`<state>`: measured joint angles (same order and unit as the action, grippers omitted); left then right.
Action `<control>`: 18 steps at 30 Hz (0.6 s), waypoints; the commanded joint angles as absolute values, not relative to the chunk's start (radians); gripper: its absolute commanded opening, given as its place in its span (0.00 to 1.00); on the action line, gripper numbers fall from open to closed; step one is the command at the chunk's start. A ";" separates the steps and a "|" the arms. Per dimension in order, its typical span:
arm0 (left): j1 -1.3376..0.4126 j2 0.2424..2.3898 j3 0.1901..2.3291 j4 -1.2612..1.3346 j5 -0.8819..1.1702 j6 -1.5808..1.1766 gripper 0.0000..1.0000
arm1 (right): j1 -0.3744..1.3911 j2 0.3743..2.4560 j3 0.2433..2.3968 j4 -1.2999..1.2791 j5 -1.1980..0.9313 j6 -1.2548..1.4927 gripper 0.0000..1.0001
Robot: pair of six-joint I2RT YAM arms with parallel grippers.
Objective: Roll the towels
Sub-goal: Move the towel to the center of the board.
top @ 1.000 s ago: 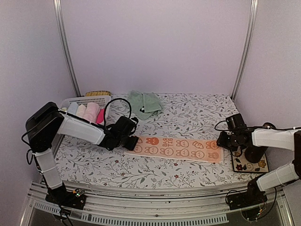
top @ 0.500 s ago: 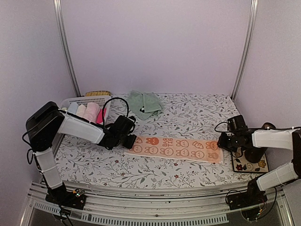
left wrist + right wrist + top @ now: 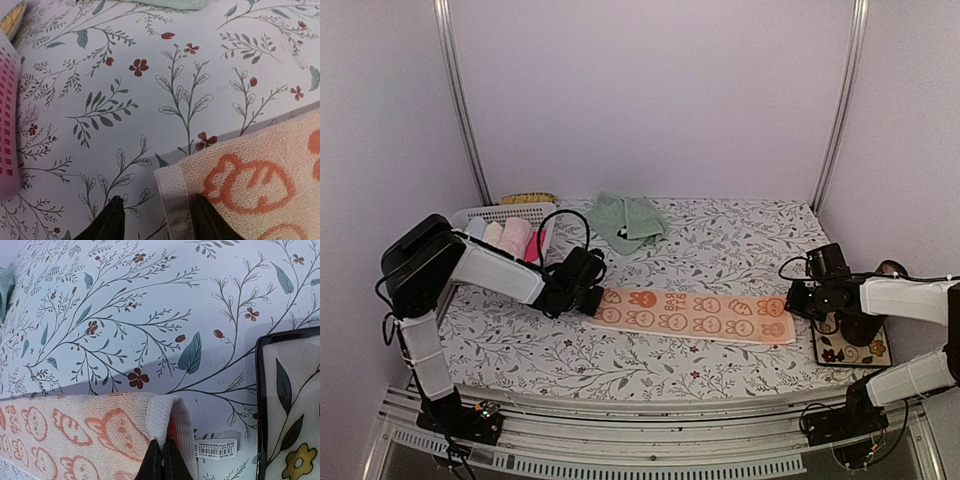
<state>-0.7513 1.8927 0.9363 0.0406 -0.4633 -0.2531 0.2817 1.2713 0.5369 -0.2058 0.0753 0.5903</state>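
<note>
The orange towel with its bunny print lies flat and long across the table's middle. My left gripper sits low at the towel's left end. In the left wrist view its jaws stand apart astride the dotted hem: one fingertip on the towel, the other on the tablecloth. My right gripper is at the right end. In the right wrist view it is shut on the hem, which is pinched up into a fold above the towel. The mint green towel lies crumpled at the back.
A white lattice basket with rolled cloths stands at the back left, and its wall is close to my left gripper. A dark flowered tray sits at the right edge, beside the towel's barcode label.
My right gripper has shut on the towel's right hem. My left gripper has slid left to the towel's left edge, its jaws narrower.
</note>
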 commanded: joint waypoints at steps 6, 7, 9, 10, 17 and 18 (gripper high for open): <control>-0.725 1.936 0.946 -0.002 -0.492 -0.268 0.34 | 0.276 1.301 0.589 -0.202 0.099 0.582 0.02; -0.722 1.938 0.946 -0.003 -0.491 -0.268 0.34 | 0.276 1.300 0.590 -0.200 0.101 0.585 0.02; -0.721 1.941 0.945 -0.005 -0.491 -0.269 0.34 | 0.276 1.296 0.592 -0.194 0.103 0.590 0.02; -0.721 1.943 0.945 -0.005 -0.491 -0.269 0.34 | 0.276 1.296 0.593 -0.192 0.104 0.592 0.02; -0.719 1.954 0.955 -0.008 -0.493 -0.272 0.39 | 0.275 1.340 0.604 -0.153 0.110 0.596 0.02; -0.719 1.957 0.956 -0.009 -0.493 -0.273 0.39 | 0.275 1.351 0.604 -0.145 0.108 0.597 0.02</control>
<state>-0.7380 1.9137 0.9531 0.0441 -0.4835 -0.2668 0.2810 1.3132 0.5716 -0.1928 0.0803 0.5877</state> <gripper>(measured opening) 0.384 0.024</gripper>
